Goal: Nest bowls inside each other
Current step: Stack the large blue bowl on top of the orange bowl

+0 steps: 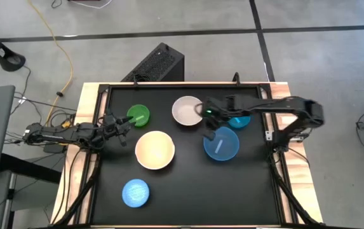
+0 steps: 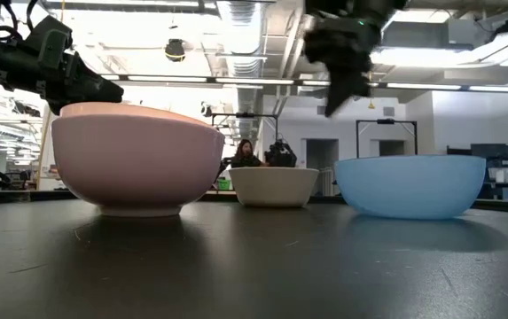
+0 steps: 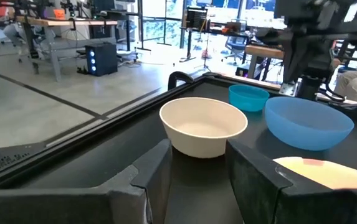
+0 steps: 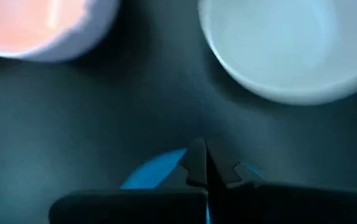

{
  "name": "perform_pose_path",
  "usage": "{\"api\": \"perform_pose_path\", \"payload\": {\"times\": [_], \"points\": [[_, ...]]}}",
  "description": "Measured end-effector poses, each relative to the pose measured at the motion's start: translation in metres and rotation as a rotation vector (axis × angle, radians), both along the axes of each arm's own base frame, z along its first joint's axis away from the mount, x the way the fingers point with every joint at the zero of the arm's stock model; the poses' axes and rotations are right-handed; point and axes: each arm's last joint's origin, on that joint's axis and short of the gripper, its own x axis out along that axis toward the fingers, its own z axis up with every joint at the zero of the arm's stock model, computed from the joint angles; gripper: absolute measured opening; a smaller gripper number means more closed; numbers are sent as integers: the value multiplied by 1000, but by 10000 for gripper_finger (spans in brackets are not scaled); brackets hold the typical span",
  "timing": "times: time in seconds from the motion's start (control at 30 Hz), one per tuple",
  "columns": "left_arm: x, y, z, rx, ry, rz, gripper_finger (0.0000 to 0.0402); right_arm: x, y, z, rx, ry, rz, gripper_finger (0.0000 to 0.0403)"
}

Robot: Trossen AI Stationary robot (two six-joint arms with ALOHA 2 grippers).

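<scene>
The right gripper (image 1: 208,134), fingers pressed together and holding nothing, hung over the rim of the large blue bowl (image 1: 222,144), between the cream bowl (image 1: 187,110) and the pink bowl (image 1: 154,150). The left gripper (image 1: 126,124) (fingers spread, empty) waited beside the green bowl (image 1: 138,115). A teal bowl (image 1: 239,119) sat under the right arm, and a light blue bowl (image 1: 135,193) stood well apart.

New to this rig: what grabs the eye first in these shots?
The spread of coloured bowls on the black table: a big pale pink bowl at the centre, a blue bowl to its right, a green bowl and a cream bowl behind. Next, the right tool, shut and empty, hanging over the blue bowl's left rim. The left tool waits open beside the green bowl.
</scene>
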Motion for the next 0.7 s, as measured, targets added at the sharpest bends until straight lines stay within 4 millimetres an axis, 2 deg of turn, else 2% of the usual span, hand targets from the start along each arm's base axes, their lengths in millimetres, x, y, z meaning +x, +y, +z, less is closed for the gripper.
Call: {"api": "perform_pose_path", "payload": {"times": [0.17,0.33,0.5,0.7], "points": [[0,0,0,0,0,0,140,-42,4,-21,80,32,-206,22],[0,0,0,-8,-5,0,140,-67,7,-33,76,127,-325,75],[0,0,0,-16,-10,0,140,-79,13,-45,107,226,-401,130],[0,0,0,-16,-9,0,140,-80,20,-49,115,276,-439,177]]}}
